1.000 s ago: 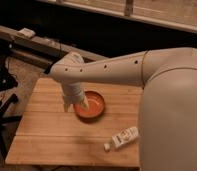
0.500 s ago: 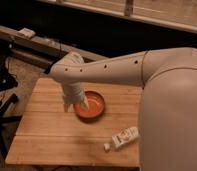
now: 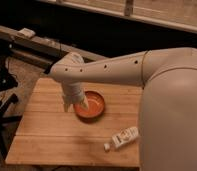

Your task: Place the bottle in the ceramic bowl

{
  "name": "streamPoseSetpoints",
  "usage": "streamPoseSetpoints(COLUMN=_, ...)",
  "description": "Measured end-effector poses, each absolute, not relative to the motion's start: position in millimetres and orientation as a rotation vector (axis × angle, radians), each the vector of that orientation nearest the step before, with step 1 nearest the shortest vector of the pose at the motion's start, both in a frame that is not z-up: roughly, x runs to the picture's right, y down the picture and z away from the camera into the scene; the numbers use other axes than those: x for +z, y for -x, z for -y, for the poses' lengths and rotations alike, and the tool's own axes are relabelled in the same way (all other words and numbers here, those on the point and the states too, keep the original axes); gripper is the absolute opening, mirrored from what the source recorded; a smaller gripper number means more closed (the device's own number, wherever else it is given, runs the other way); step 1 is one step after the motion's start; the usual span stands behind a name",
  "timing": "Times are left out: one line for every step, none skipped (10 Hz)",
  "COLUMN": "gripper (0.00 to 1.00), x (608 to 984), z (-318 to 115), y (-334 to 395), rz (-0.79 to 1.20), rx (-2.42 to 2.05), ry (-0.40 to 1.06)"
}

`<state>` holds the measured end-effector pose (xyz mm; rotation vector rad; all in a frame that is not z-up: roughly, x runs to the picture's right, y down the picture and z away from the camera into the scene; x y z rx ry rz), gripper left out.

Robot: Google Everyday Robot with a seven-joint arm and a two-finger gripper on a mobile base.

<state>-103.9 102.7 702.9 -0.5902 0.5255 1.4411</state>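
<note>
So the gripper [image 3: 76,104] is hanging well above the left rim of the ceramic bowl [image 3: 94,107], roughly mid-table, a bit toward the back edge. I honestly can't tell whether it's open or closed from this angle. It isn't carrying anything though, because the bottle [image 3: 123,138] is lying on the wooden table [image 3: 47,140], well apart from the bowl, down near the front edge and over toward the right side, just beside the robot's own big body.

What I'm worrying about:

- If the gripper comes down too early, a sideways swing toward the bottle could clip the rim and shove the bowl across the table.
- The bottle is lying close to the front edge. A sloppy approach from behind could be pushing it straight off the table.
- It's also tucked in near the robot's base, so the arm [image 3: 107,70] is going to be folding back on itself to reach it, which looks awkward.
- The bowl is looking shallow and glossy, so a drop from height could have the bottle bouncing or sliding out.

The bottle itself is looking small, white and boxy, lying on its side at a diagonal, with its pale cap pointing toward the front-left corner and a darker patch of label on top.
</note>
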Motion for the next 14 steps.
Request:
streamPoseSetpoints(gripper=0.65, x=702.9, z=-102.8, y=103.8, rz=-0.526, rx=1.441, ry=0.59)
streamPoseSetpoints(gripper=0.65, x=703.7, z=-103.8, y=103.6, rz=-0.528, rx=1.44, ry=0.591)
streamPoseSetpoints(gripper=0.65, x=703.5, z=-103.7, y=103.6, rz=-0.529, rx=1.44, ry=0.591)
streamPoseSetpoints(gripper=0.65, x=703.9, z=-103.7, y=102.6, rz=-0.536, rx=1.44, ry=0.591)
streamPoseSetpoints(gripper=0.65, x=703.7, z=-105.8, y=98.5, rz=-0.553, rx=1.445, ry=0.593)
streamPoseSetpoints(gripper=0.65, x=701.2, z=-111.6, y=85.6, rz=-0.581, rx=1.457, ry=0.593)
streamPoseSetpoints(gripper=0.65, x=698.7, z=-115.9, y=73.4, rz=-0.6, rx=1.467, ry=0.592)
streamPoseSetpoints(gripper=0.65, x=695.2, z=-125.1, y=52.8, rz=-0.632, rx=1.486, ry=0.592)
streamPoseSetpoints(gripper=0.65, x=693.5, z=-134.5, y=34.0, rz=-0.663, rx=1.505, ry=0.595)
streamPoseSetpoints(gripper=0.65, x=693.4, z=-145.1, y=10.9, rz=-0.698, rx=1.534, ry=0.596)
streamPoseSetpoints(gripper=0.65, x=694.8, z=-157.2, y=-10.1, rz=-0.728, rx=1.561, ry=0.599)
streamPoseSetpoints(gripper=0.65, x=695.7, z=-172.8, y=-34.6, rz=-0.767, rx=1.592, ry=0.603)
streamPoseSetpoints(gripper=0.65, x=696.5, z=-182.6, y=-49.6, rz=-0.793, rx=1.616, ry=0.605)
streamPoseSetpoints(gripper=0.65, x=696.7, z=-194.8, y=-69.1, rz=-0.826, rx=1.649, ry=0.604)
